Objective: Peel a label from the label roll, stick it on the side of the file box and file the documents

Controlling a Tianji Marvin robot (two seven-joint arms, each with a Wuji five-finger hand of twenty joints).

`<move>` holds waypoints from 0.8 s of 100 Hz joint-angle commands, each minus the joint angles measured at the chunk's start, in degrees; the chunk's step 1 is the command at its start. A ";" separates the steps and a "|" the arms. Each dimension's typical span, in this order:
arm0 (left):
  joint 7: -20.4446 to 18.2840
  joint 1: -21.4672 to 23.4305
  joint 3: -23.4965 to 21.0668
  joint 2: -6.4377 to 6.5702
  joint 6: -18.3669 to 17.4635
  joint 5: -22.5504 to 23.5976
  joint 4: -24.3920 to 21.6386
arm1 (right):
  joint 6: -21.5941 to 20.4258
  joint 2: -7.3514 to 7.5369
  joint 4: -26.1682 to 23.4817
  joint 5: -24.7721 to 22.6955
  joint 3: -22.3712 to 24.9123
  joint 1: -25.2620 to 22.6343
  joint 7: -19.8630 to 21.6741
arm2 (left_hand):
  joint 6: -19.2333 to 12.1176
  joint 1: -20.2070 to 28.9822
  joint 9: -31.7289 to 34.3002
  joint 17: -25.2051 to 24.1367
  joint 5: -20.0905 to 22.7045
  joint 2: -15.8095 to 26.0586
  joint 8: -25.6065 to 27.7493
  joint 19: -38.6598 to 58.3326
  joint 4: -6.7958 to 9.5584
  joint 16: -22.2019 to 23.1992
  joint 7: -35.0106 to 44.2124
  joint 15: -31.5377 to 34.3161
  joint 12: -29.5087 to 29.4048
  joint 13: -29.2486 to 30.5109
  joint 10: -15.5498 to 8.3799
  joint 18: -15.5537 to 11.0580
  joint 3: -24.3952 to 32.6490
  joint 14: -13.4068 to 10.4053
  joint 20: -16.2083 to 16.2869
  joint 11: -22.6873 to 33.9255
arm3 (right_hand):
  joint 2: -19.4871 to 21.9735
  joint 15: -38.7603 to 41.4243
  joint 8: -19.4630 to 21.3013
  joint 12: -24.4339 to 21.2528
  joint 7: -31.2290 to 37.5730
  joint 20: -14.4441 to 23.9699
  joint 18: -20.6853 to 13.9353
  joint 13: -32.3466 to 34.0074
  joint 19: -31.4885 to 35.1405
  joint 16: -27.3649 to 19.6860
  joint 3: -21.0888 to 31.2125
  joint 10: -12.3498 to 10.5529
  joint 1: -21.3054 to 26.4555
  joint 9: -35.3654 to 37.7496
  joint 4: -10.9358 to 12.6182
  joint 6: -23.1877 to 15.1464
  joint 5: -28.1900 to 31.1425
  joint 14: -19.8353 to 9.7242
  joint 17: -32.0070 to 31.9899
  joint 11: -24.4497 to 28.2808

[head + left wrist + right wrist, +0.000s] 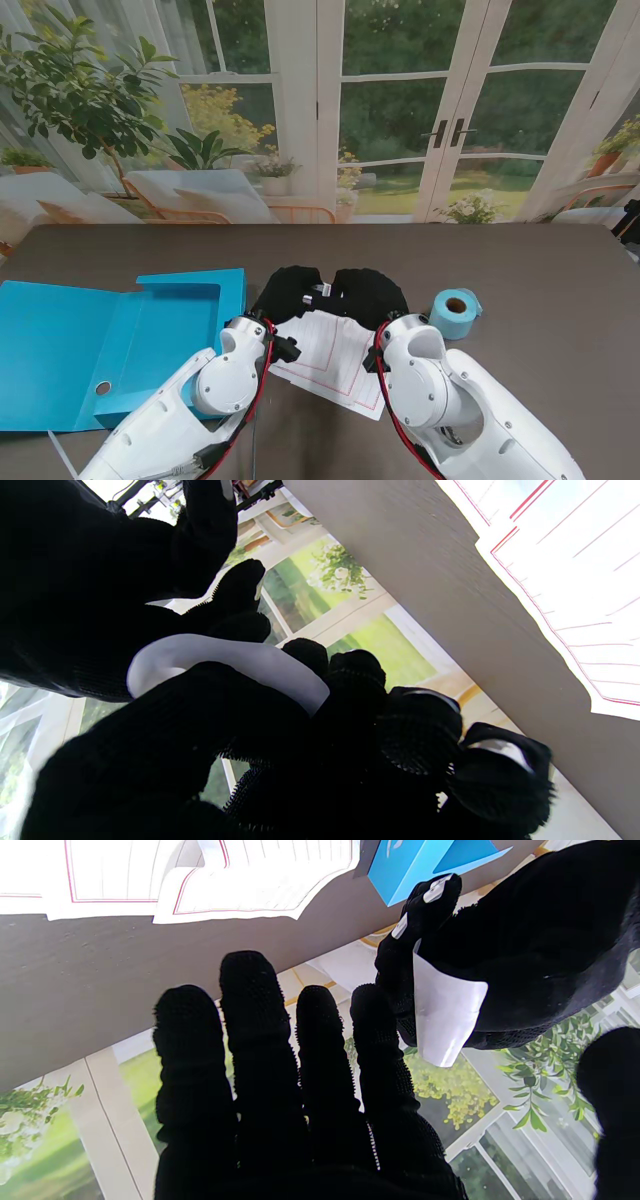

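Right wrist view: label (442, 1015) pinched in left hand (525, 940).

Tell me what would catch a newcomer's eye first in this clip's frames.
Probably the two black-gloved hands meeting over the table's middle, the left hand pinching a curled white label while the right hand has its fingers spread beside it. Next, the bright blue file box lying open at the left, with the documents between the arms and the blue label roll at the right.
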 commanded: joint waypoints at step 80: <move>-0.60 1.15 -0.45 -0.10 -1.15 0.43 -1.11 | 0.92 -0.73 0.88 0.66 -0.80 0.48 0.79 | 1.97 1.85 1.95 1.31 -1.12 -1.94 0.31 5.73 1.47 -0.39 3.25 2.87 0.91 1.35 -3.69 0.97 -0.01 0.65 -0.85 1.07 | 16.62 2.09 1.44 1.52 2.36 -1.92 2.19 8.27 6.24 0.97 -32.43 -0.52 36.65 8.63 5.00 -1.32 5.88 -0.34 -7.94 1.13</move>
